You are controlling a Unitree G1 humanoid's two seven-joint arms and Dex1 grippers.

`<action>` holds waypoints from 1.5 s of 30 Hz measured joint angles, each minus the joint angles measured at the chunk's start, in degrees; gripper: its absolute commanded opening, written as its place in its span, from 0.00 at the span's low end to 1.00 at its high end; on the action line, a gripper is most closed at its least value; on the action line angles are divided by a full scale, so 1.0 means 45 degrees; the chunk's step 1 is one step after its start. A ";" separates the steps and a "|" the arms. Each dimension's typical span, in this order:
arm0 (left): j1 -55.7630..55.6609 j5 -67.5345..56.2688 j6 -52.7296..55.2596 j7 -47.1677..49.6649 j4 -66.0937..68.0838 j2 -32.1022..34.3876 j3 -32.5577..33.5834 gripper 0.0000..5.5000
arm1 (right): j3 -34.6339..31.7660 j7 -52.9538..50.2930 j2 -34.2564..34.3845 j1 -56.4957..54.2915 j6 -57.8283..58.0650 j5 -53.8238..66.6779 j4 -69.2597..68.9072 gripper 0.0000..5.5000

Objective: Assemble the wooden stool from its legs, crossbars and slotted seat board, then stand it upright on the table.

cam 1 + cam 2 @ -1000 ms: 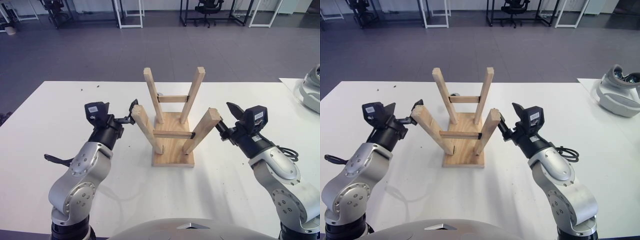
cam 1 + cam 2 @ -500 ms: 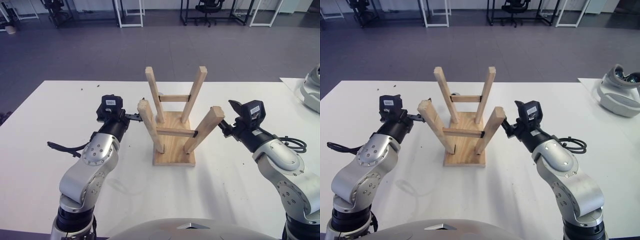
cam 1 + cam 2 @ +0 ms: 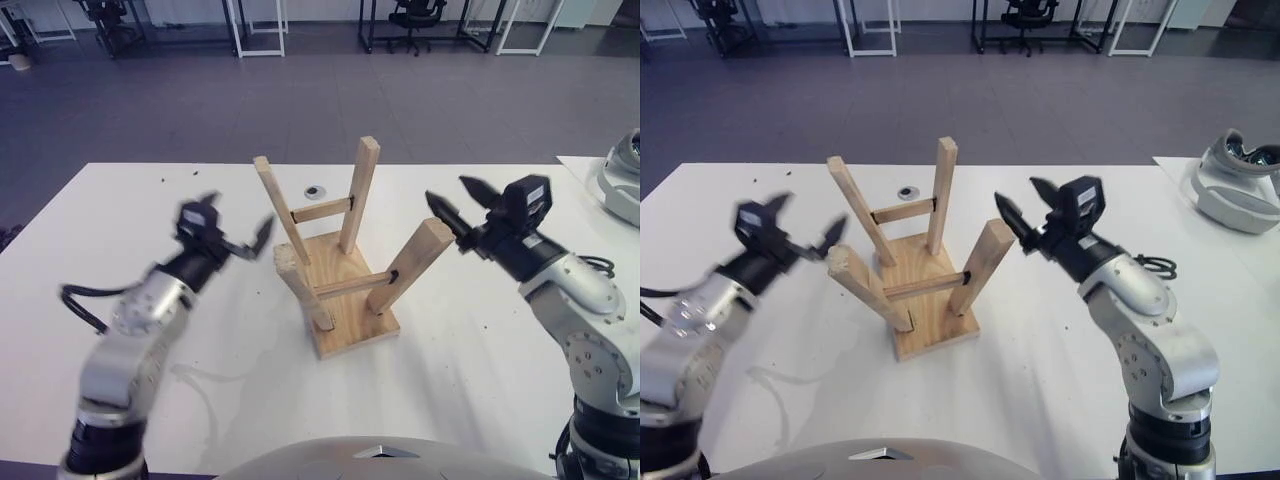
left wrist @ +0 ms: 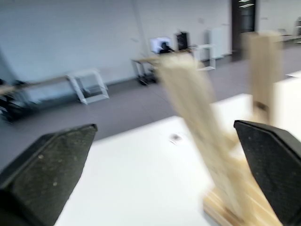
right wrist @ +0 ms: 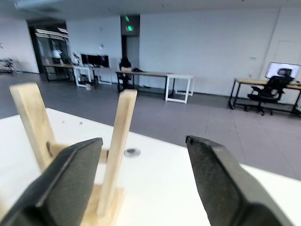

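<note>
Stool (image 3: 345, 265): wooden, standing upside down near the middle of the table (image 3: 480, 340). Seat board (image 3: 362, 338) lies flat on the surface, four legs (image 3: 358, 190) point up, and two crossbars (image 3: 322, 210) join the leg pairs.

Left gripper (image 3: 238, 215): jaws spread wide, holding nothing, just beside the near left leg (image 3: 303, 288).

Right gripper (image 3: 447, 192): jaws apart, holding nothing, just above the top of the near right leg (image 3: 410, 265); contact cannot be told.

Step, as judged: assembly looks complete, and turning the stool upright is not yet done. Next move calls for a firm hold on opposite legs, then a joint flip without loosening the joints.

Unclear: how well the legs sit in the seat slots; left gripper blurred.

Also: small ring (image 3: 316, 190) on the table beyond the stool; headset (image 3: 622, 185) cut off at the right edge.
</note>
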 measured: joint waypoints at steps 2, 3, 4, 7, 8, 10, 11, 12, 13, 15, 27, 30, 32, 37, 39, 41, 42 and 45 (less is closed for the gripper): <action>-0.1037 -0.0290 -0.0215 -0.0371 0.0385 0.0114 0.0588 0.98 | -0.0267 0.0240 -0.0048 -0.0418 -0.0137 0.0279 0.0405 0.60; -0.1329 -0.1193 0.0112 -0.0381 0.0414 0.0012 0.0883 0.98 | -0.0417 0.0399 -0.0070 -0.0674 -0.0117 0.0723 0.0715 0.60; -0.2046 -0.2513 0.0500 -0.0338 0.0263 -0.0097 0.1311 0.98 | -0.0714 0.0557 -0.0152 -0.1204 -0.0076 0.1256 0.1051 0.60; -0.3633 -0.6927 0.1034 0.0651 -0.0616 -0.0200 0.2015 0.98 | -0.1502 0.0819 -0.0295 -0.2548 0.0382 0.3877 0.1563 0.60; -0.3987 -0.8447 0.1209 0.1117 -0.0934 -0.0216 0.2082 0.98 | -0.1777 0.0879 -0.0335 -0.2882 0.0614 0.4971 0.1699 0.60; -0.4306 -1.0930 0.1286 0.1956 -0.1902 -0.0089 0.2141 0.98 | -0.2202 0.0606 -0.0700 -0.3519 0.1006 0.7870 0.1831 0.60; -0.4220 -1.1258 0.1432 0.2067 -0.2382 0.0054 0.2009 0.98 | -0.2249 0.0382 -0.0841 -0.3839 0.1208 0.8766 0.1785 0.60; -0.3686 -1.0945 0.1596 0.2061 -0.2740 0.0174 0.1541 0.98 | -0.1804 0.0234 -0.0951 -0.3854 0.1481 0.8808 0.1733 0.60; -0.2994 -1.0336 0.1805 0.2051 -0.2915 0.0202 0.1024 0.98 | -0.1049 0.0226 -0.1143 -0.3544 0.1859 0.8385 0.1703 0.60; -0.1943 -0.8735 0.1819 0.2002 -0.3009 0.0281 -0.0092 0.98 | 0.0319 0.0258 -0.1424 -0.2633 0.2157 0.7107 0.1870 0.60; 0.0149 -0.2384 -0.1942 0.0242 -0.2236 -0.0021 -0.3500 0.98 | 0.1120 0.0841 -0.1641 -0.1913 0.0983 0.5333 0.1928 0.60; -0.0710 -0.4178 -0.0865 0.0391 -0.2008 -0.0378 -0.2685 0.98 | 0.0556 0.0283 -0.1023 -0.2385 0.1208 0.6572 0.2459 0.60; -0.1663 -0.5627 -0.0473 0.0649 -0.2033 -0.0603 -0.2055 0.98 | -0.0107 -0.0014 -0.0710 -0.3524 0.0841 0.7435 0.2917 0.60; -0.4052 -0.8884 -0.0495 0.1043 -0.0997 0.0147 0.1589 0.98 | 0.0698 0.2391 -0.2066 -0.3352 -0.0970 0.3789 0.5252 0.60; -0.3923 -0.9419 -0.0432 0.0449 -0.0147 0.0831 0.2865 0.98 | 0.2007 0.4280 -0.2257 -0.1930 -0.1664 0.2376 0.5554 0.60; -0.2058 -0.9819 0.0231 -0.1819 0.0891 0.1848 0.4160 0.98 | 0.2634 0.5677 -0.2189 -0.1243 -0.1767 0.2371 0.4805 0.60; -0.0863 -0.9822 0.0629 -0.3126 0.1384 0.2207 0.4562 0.98 | 0.2848 0.6136 -0.2111 -0.1100 -0.1694 0.2762 0.4161 0.60; 0.2481 -0.8796 0.1208 -0.7276 0.3326 0.3508 0.5435 0.98 | 0.3958 0.6174 -0.1682 -0.1030 -0.1375 0.2881 0.1817 0.60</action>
